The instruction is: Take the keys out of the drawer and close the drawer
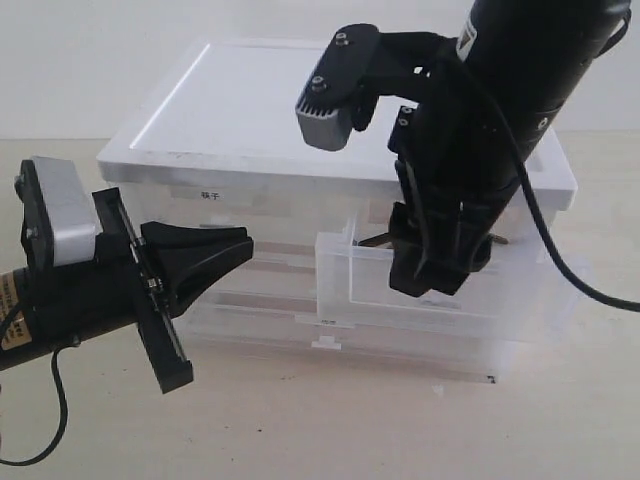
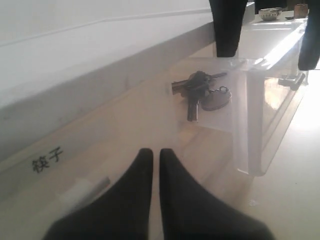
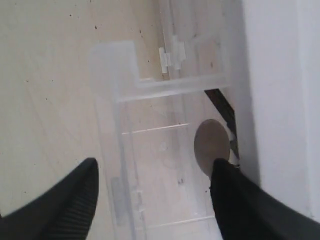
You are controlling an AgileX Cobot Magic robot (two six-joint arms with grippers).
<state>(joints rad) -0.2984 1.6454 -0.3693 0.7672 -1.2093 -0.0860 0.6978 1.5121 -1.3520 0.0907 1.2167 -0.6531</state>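
The drawer (image 1: 385, 295) is a small translucent box pulled out of the right side of the unit. Inside it lie the keys (image 2: 200, 90), a dark metal bunch with a round disc (image 3: 212, 145). My right gripper (image 1: 432, 278) reaches down into the open drawer from above. Its jaws are open wide and empty, one fingertip (image 3: 222, 172) right beside the disc, the other (image 3: 89, 172) by the drawer's front wall (image 3: 107, 150). My left gripper (image 1: 246, 240) hovers left of the drawer in front of the unit, shut with nothing in it (image 2: 156, 152).
The drawers belong to a translucent plastic unit with a flat white top (image 1: 250, 110) standing on a pale wooden table (image 1: 350, 430). A neighbouring drawer front carries a label with dark characters (image 2: 47, 159). Small bowls (image 2: 270, 12) stand far behind.
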